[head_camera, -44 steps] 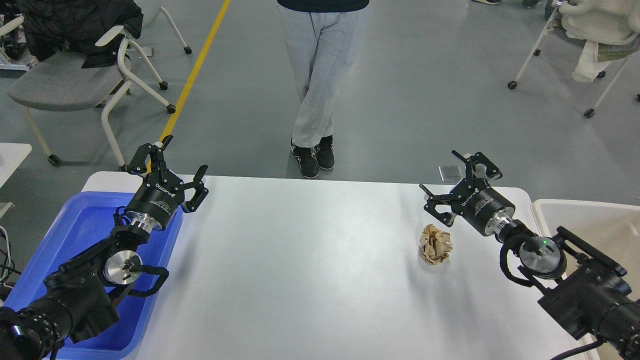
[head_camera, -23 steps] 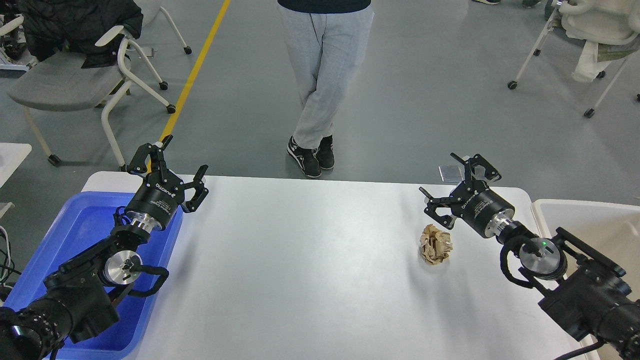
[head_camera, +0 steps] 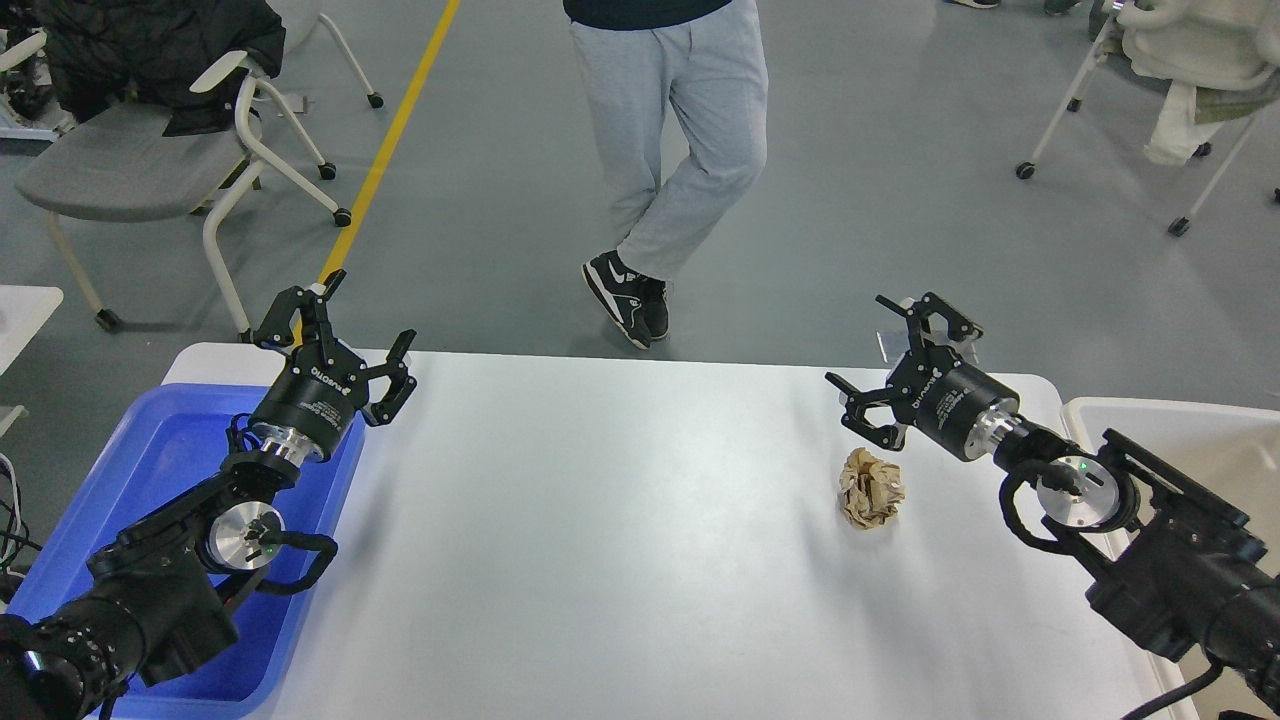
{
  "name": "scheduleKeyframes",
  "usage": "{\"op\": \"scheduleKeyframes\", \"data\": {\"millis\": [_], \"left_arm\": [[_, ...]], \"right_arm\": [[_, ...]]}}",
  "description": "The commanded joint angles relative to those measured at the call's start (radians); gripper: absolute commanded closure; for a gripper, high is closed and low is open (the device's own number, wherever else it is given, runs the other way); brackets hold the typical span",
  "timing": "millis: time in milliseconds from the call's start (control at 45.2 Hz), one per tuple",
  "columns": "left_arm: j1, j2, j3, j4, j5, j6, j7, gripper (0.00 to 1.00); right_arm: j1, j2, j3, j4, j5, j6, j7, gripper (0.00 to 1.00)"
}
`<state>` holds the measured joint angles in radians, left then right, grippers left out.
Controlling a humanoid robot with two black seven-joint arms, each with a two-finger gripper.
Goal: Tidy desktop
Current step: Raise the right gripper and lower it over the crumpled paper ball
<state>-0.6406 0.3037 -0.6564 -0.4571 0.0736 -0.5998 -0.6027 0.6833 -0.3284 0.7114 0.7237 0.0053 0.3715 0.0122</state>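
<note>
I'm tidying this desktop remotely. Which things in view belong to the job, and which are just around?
Part of the job:
desktop
crumpled brown paper ball, lying on it
blue tray, left
beige tub, right
right gripper, open, nearest the ball
left gripper, open

Just around:
grey chair
person standing
white chair
yellow floor line
</note>
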Motion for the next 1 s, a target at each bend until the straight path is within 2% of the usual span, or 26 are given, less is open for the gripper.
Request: {"op": "scheduleKeyframes", "data": {"millis": [0,509,664,973], "left_arm": [[-0.001,0.0,0.0,0.0,0.0,0.0,0.0,0.0],[-0.001,0.0,0.0,0.0,0.0,0.0,0.0,0.0],[-0.001,0.0,0.0,0.0,0.0,-0.002,0.0,0.0],[-0.001,0.0,0.0,0.0,0.002,-0.002,0.0,0.0]], "right_arm": [[0.102,-0.061,-0.107,0.051,-0.088,-0.005,-0.003,0.0],[0.49,-0.138,-0.513,0.083,-0.179,0.003,0.005,0.0],[0.584,-0.144,-0.691,0.083,-0.315,0.004,0.006,0.0],[0.621,-0.138,-0.909,0.083,-0.603,-0.039,0.008,0.0]]}}
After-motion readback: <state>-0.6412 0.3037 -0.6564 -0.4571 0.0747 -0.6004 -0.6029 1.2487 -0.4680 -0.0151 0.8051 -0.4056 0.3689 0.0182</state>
